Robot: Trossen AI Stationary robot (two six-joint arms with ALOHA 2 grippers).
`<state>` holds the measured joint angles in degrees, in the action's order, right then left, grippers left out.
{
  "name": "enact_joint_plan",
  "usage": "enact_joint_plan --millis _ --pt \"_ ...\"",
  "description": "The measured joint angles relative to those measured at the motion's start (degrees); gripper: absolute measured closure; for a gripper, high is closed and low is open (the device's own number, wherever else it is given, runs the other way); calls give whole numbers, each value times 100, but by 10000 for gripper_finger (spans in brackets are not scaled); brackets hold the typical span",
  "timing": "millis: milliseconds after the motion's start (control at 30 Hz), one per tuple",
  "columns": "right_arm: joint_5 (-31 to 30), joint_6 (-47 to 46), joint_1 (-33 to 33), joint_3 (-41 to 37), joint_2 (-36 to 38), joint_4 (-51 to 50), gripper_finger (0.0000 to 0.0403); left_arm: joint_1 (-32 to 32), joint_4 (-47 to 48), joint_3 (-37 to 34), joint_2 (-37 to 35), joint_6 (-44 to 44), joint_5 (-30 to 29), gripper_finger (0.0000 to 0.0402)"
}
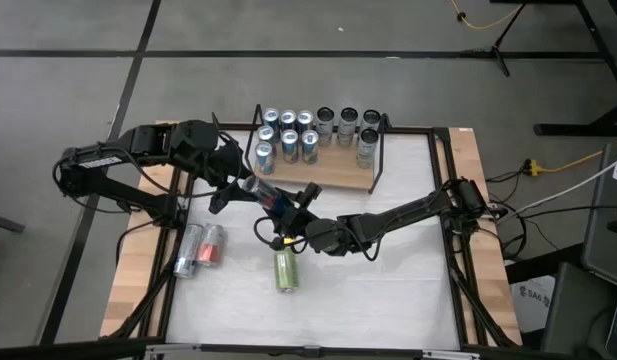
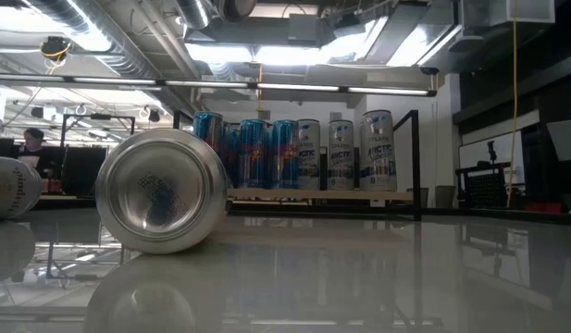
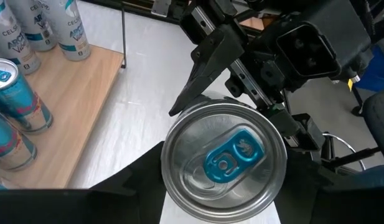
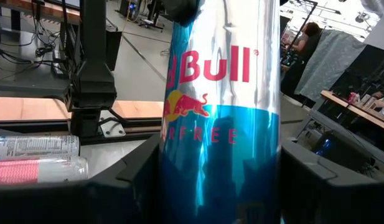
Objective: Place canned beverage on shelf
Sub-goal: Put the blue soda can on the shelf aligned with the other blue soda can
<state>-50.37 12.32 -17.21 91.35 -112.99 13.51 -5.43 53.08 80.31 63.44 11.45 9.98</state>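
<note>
A blue-and-silver beverage can (image 1: 269, 196) hangs above the white surface (image 1: 388, 280) just in front of the shelf (image 1: 333, 178), grasped at once by both end effectors: the left end effector (image 1: 250, 186) clamps its top end, the right end effector (image 1: 293, 210) its lower body. Upright cans crowd the shelf's board, blue ones (image 1: 286, 135) on the left and white ones (image 1: 347, 126) on the right. A green can (image 1: 286, 270) lies below the handover, and two cans (image 1: 200, 249) lie side by side farther left.
</note>
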Motion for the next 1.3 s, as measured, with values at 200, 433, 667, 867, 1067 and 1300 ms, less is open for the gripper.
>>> enact_joint_plan --millis 200,433,667,867,1067,1300 --pt "7 2 0 0 0 -47 148 0 0 0 0 0 0 188" --pt "-105 13 0 0 0 -47 109 -2 15 0 2 0 -44 188" --pt "-146 13 -7 0 1 -151 63 -2 11 0 2 -3 -175 188" --pt "-609 291 -135 0 329 -955 48 -9 7 0 94 -11 -396 188" --pt "-592 -664 -159 2 926 -2902 47 -18 12 0 432 -374 -494 188" --pt "424 -2524 215 5 1522 -5594 47 -405 5 0 1074 -1185 -508 188"
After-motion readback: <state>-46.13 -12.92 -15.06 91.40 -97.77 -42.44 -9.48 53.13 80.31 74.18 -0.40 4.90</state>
